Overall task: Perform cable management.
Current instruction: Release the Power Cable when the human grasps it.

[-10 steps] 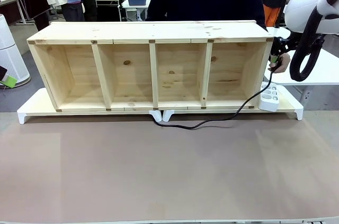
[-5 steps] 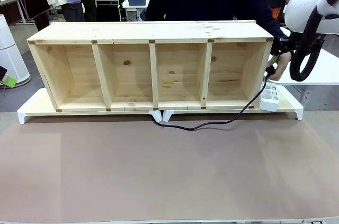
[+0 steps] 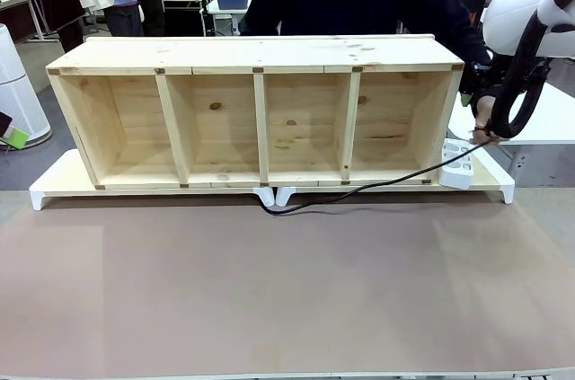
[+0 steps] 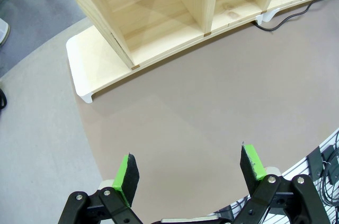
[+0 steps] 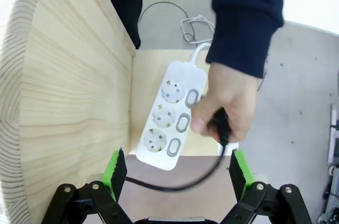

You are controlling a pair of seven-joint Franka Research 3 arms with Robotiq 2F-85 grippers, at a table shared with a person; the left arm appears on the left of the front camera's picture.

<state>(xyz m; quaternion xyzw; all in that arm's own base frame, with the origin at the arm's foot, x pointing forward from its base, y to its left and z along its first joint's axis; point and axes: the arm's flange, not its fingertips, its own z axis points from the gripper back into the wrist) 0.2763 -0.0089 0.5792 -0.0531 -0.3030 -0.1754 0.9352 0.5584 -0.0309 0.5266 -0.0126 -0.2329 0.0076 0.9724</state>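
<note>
Shelf: a pale wooden shelf (image 3: 256, 110) is laid on its side along the far edge of the worktop (image 3: 269, 290), with four open compartments turned toward the near edge.
Base: the shelf is carried on a flat white riser (image 3: 54, 184) with short feet, which extends past both shelf ends.
Power strip: a white three-socket power strip (image 5: 170, 114) is set on the riser just beside the shelf's right end wall.
Worktop: a brown mat surface is seen across the near half.
Air purifier: a white perforated cylinder (image 3: 16, 92) is stood on the floor past the far left corner.
</note>
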